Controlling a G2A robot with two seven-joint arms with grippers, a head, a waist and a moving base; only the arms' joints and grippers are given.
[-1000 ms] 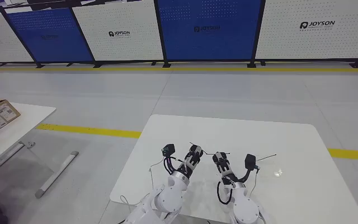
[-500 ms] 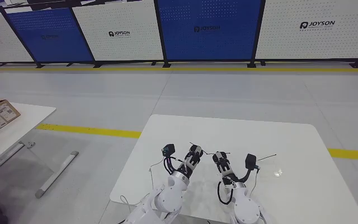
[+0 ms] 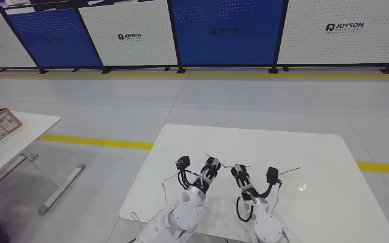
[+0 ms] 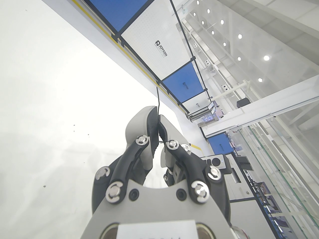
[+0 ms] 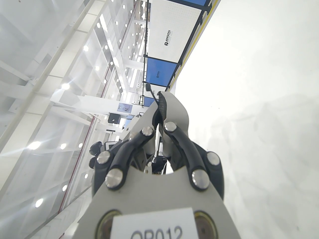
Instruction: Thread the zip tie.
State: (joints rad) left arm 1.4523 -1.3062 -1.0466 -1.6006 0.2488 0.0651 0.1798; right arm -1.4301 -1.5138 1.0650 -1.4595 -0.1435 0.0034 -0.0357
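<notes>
Left tool (image 4: 158, 117), right tool (image 5: 159, 103) — each pinching the zip tie (image 4: 157, 98).

The zip tie (image 4: 157, 96), a thin black strap, is hanging pinched at both ends over the near part of the table (image 3: 304, 152). Its slim tail is poking out of the left gripper (image 4: 157, 115). Its small square head is sticking out of the right gripper (image 5: 159, 100), apart from the tail and unthreaded.

Operator: List surroundings.

Unit: Below me, one white table (image 3: 304, 200). Beyond it, blue and white perforated panels (image 3: 228, 30), with a yellow floor line (image 3: 243, 75) at their foot. At my left, a second table (image 3: 30, 130) bearing a box (image 3: 8, 121).
</notes>
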